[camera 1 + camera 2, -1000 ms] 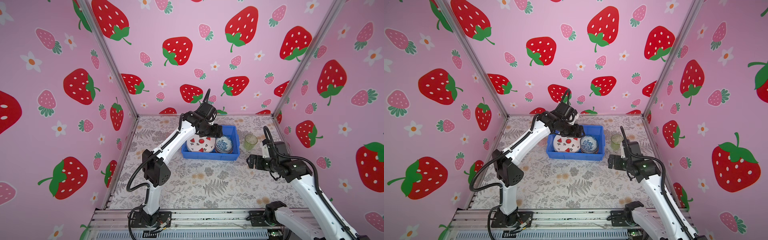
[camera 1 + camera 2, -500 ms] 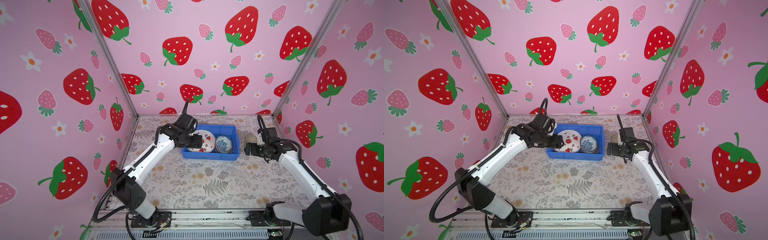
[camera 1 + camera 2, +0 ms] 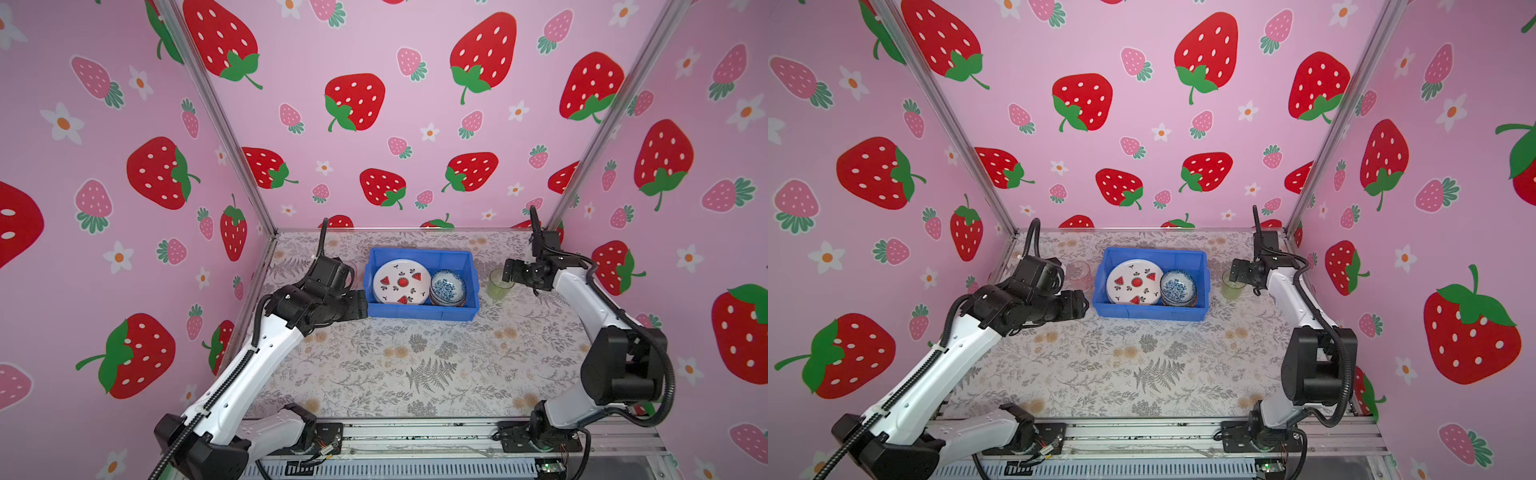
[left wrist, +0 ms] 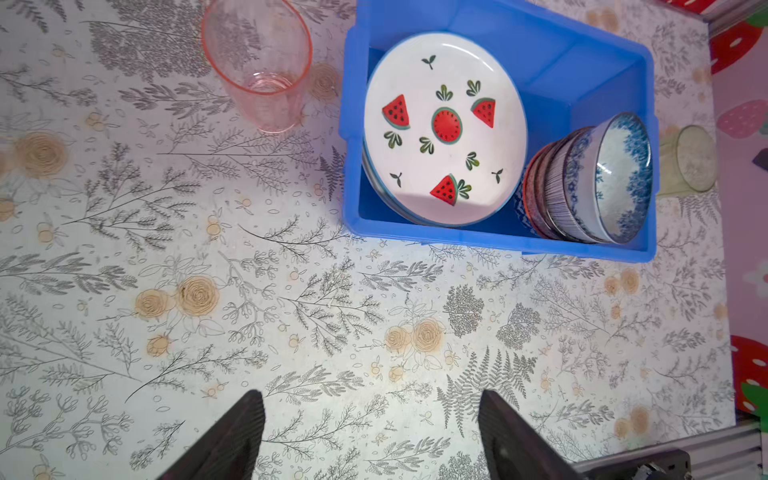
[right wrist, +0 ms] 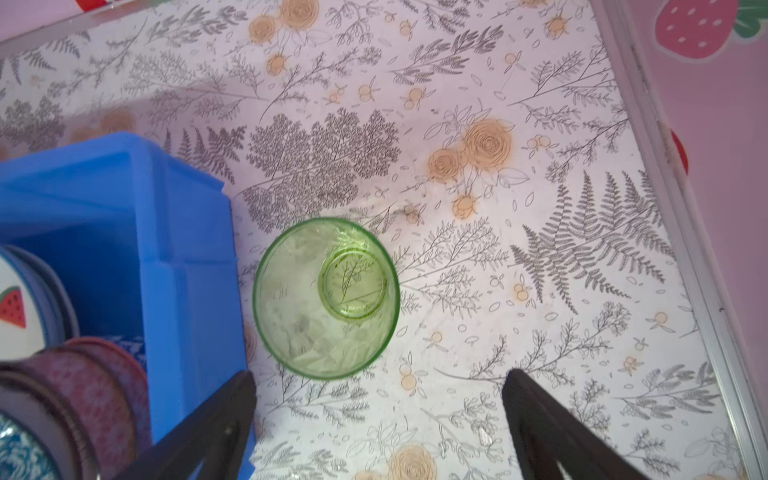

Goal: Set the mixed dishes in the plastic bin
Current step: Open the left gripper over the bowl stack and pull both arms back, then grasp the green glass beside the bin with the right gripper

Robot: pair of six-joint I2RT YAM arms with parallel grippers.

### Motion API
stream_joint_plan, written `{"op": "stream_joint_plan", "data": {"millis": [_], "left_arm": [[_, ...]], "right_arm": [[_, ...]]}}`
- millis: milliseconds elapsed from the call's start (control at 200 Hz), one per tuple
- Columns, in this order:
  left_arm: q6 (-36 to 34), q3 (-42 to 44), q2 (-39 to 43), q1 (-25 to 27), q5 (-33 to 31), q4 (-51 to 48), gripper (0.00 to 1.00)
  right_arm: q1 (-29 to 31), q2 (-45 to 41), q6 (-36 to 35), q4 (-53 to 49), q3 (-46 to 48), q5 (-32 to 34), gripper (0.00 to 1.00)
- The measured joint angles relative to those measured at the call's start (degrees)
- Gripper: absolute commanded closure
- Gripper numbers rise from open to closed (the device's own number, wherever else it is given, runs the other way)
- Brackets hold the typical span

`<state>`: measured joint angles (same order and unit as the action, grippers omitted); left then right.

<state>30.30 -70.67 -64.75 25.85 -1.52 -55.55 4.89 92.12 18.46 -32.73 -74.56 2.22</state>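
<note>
- Pickup pose: your right gripper (image 5: 379,374) hangs wide, empty, aimed at the translucent green tumbler (image 5: 326,297) beside the bright blue plastic bin (image 5: 187,232).
- Left gripper (image 4: 369,395) – wide, empty – hovers near the translucent pink tumbler (image 4: 257,62).

Smooth moulded plastic with a soft sheen on the blue bin (image 4: 457,243). Glossy glazed ceramic on the watermelon plate (image 4: 444,129), catching a pale highlight. Same glazed shine inside the blue-white bowl (image 4: 615,174), with finely lined outsides on the stacked bowls (image 4: 548,191) behind. Translucent, smooth and glossy: pink tumbler (image 4: 259,70), green tumbler (image 5: 326,297); glass or plastic, impossible to tell. Flat, nearly matt printed covering on the tabletop (image 4: 332,316). Matt black on the left claw (image 4: 370,395). Glossy white shell on the left arm (image 3: 257,365). Bare silvery metal on the frame post (image 3: 222,120); matt print on the walls (image 3: 415,124).
</note>
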Motion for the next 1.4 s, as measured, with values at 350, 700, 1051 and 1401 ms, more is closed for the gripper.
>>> {"op": "stream_joint_plan", "data": {"millis": [350,700,1051,1401], "left_arm": [[2.64,4.83,8.0,-2.38,-2.16,-3.58,0.16],[4.09,5.62,13.22,-3.98,-4.59,-6.99,0.16],[3.87,6.25,12.68,-5.6,-5.07,-7.72,0.15],[2.27,6.51,10.27,-6.84,-3.28,-6.03,0.15]], "right_arm": [[-0.66,10.8,-1.2,1.49,-4.59,-1.88,0.37],[-0.66,15.69,-2.25,1.81,-7.54,-2.75,0.66],[-0.66,15.96,-2.89,1.33,-7.8,-2.16,0.89],[-0.66,15.1,-4.52,-0.76,-7.8,-1.75,1.0]]}}
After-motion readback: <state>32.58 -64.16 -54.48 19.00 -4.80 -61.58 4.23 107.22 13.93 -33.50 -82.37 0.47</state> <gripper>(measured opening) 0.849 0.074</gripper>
